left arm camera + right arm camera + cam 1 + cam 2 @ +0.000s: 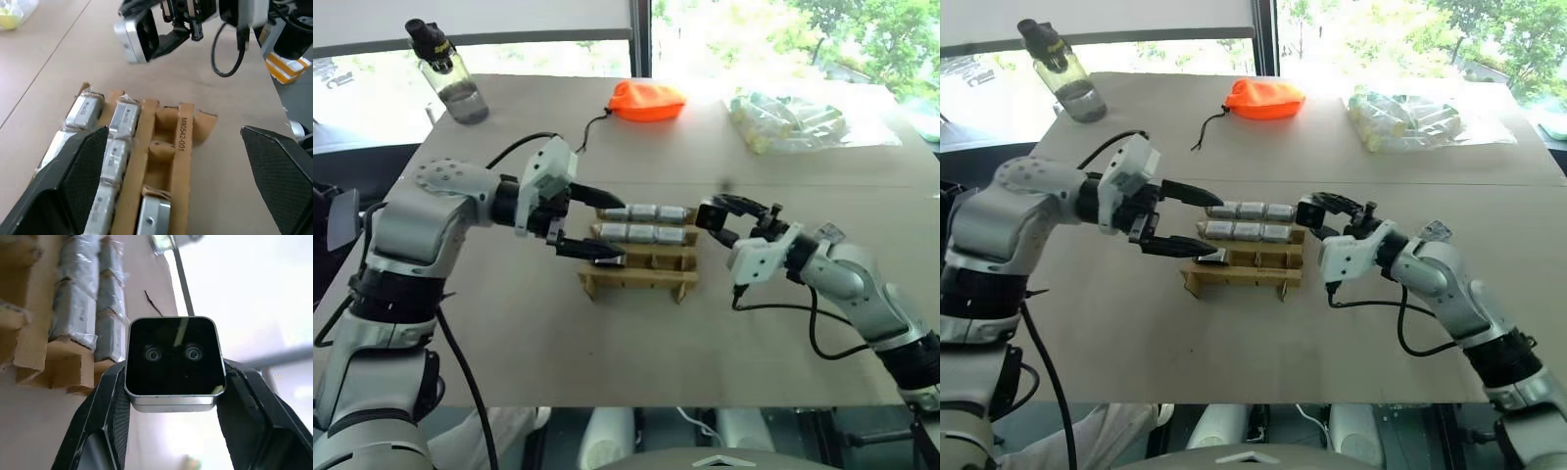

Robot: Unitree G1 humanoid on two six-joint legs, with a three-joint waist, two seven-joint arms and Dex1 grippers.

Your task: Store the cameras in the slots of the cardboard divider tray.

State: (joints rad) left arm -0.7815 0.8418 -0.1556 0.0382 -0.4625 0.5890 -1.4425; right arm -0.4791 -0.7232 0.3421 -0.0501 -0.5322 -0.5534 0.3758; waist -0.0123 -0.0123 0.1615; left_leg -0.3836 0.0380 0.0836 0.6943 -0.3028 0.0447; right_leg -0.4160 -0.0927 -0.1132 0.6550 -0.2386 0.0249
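We count two far rows of the cardboard divider tray (638,269) filled; beside it our right gripper (172,396) clamps another camera (172,363), left gripper (599,222) gaping empty.

the camera (171,360) in the right gripper (171,396) is showing a shiny black glass-like face and a smooth silver metal rim. the gripper's fingers (105,416) are looking like dull black plastic. the cardboard divider tray (168,147) is showing plain brown cardboard with rough torn edges. the cameras (122,117) in it are sitting in crinkly clear wrap. the table (607,343) is looking smooth and dull. the orange pouch (646,100) is looking like soft cloth.
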